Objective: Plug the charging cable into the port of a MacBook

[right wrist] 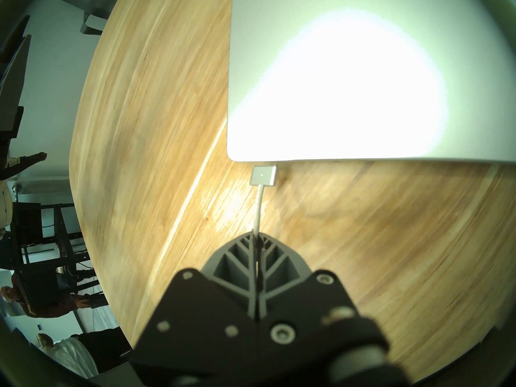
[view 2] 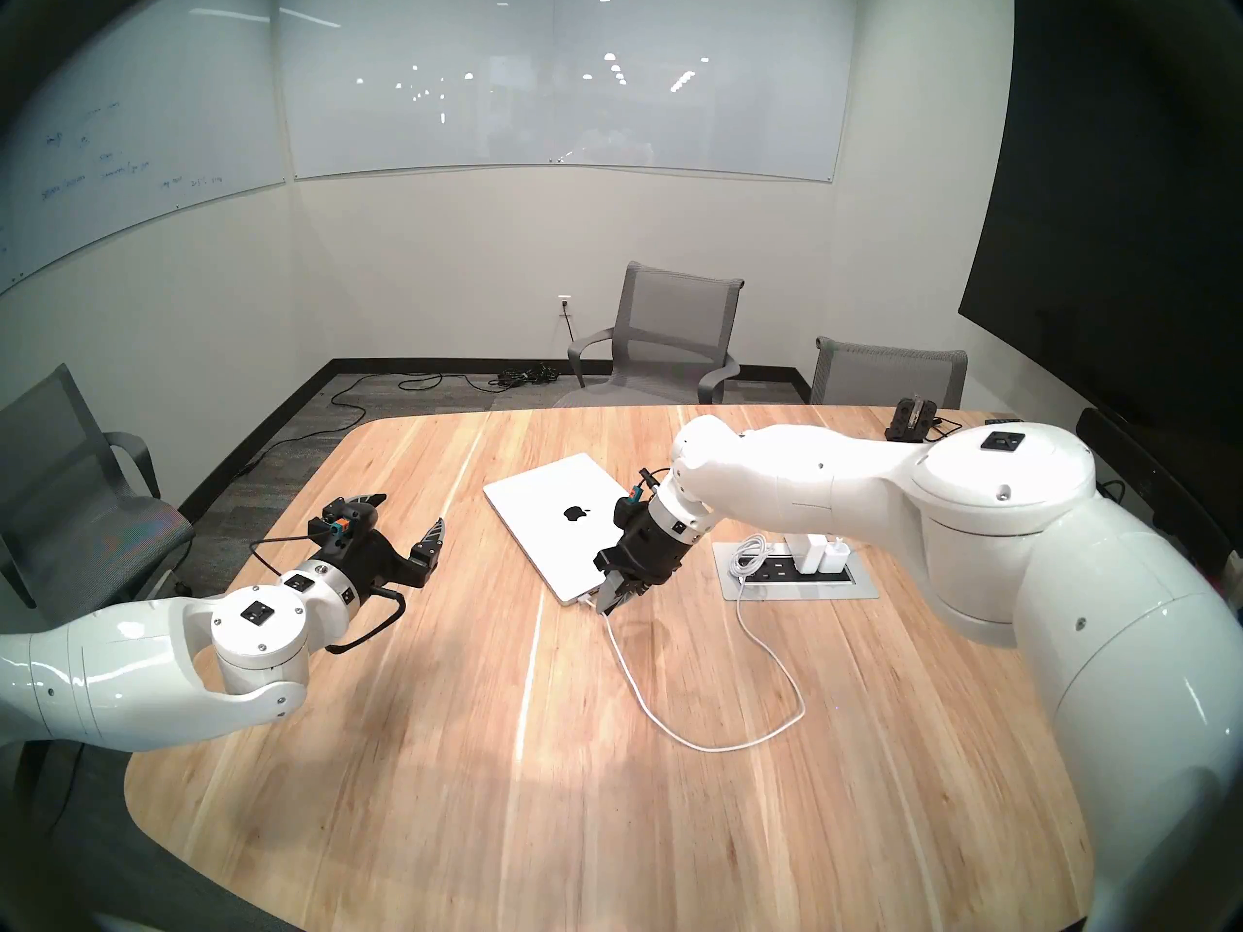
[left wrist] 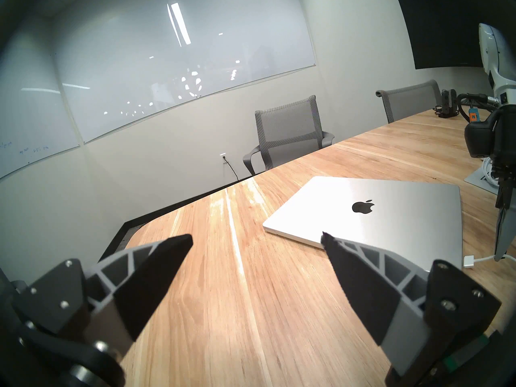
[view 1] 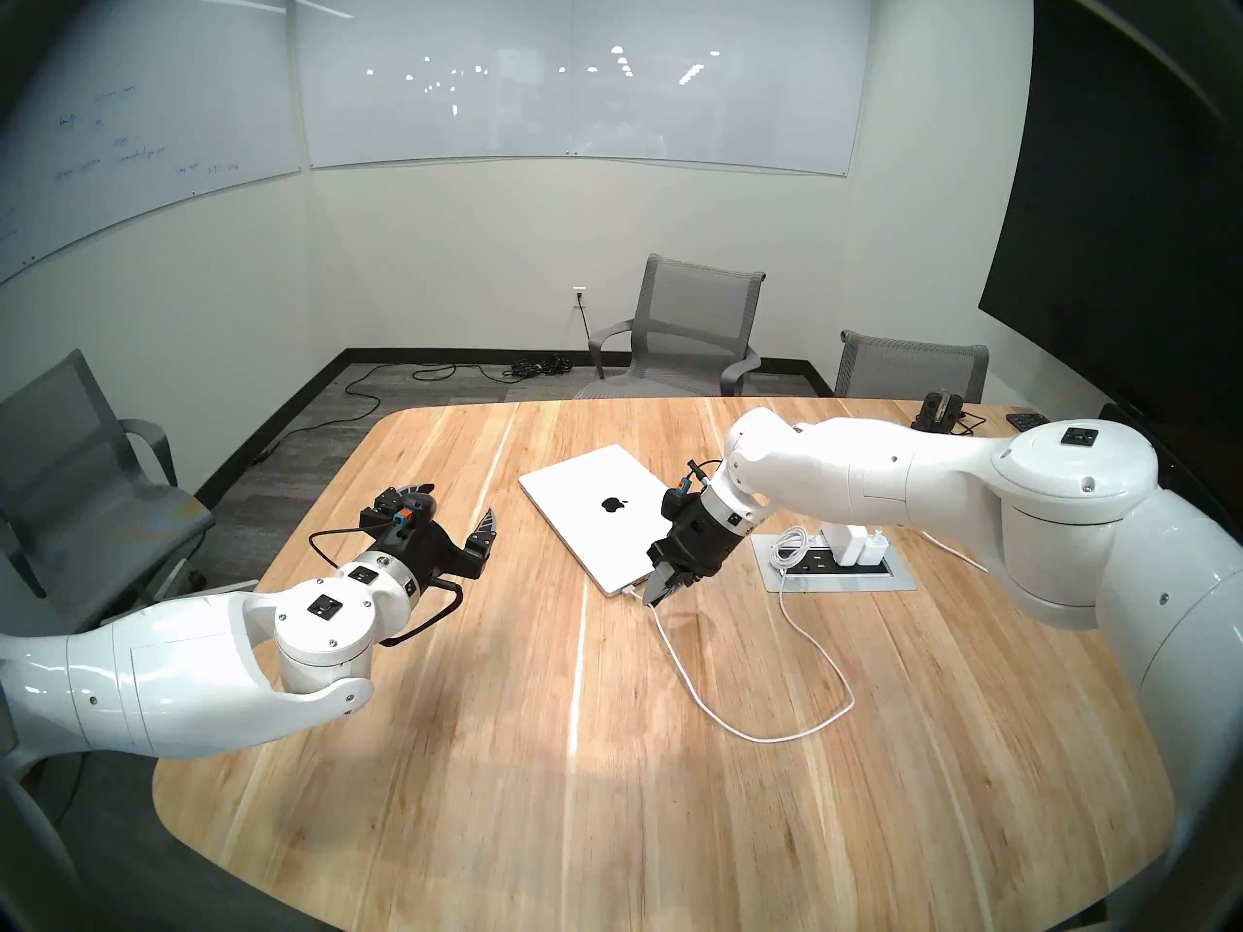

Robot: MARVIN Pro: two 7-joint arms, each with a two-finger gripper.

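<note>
Closed MacBook (view 1: 600, 515), smooth matte silver slab with rounded corners and a black apple logo, lies flat mid-table on the pale streaky wooden table (view 1: 471, 742). The right gripper (view 1: 654, 593), ribbed grey fingers on black mounts, is pinched tight on the charging cable (view 1: 773, 732), a thin white cord, just behind its small flat rectangular connector (right wrist: 263, 176). The right wrist view shows that connector sitting against the laptop's near edge by the corner; whether it is seated I cannot tell. The cord loops loosely over the wood back to the grey metal outlet plate (view 1: 894, 582) on the right. The left gripper (view 1: 459, 507) hangs above the table, left of the laptop, fingers spread wide, holding nothing. Three grey mesh chairs, two arms, one laptop.
</note>
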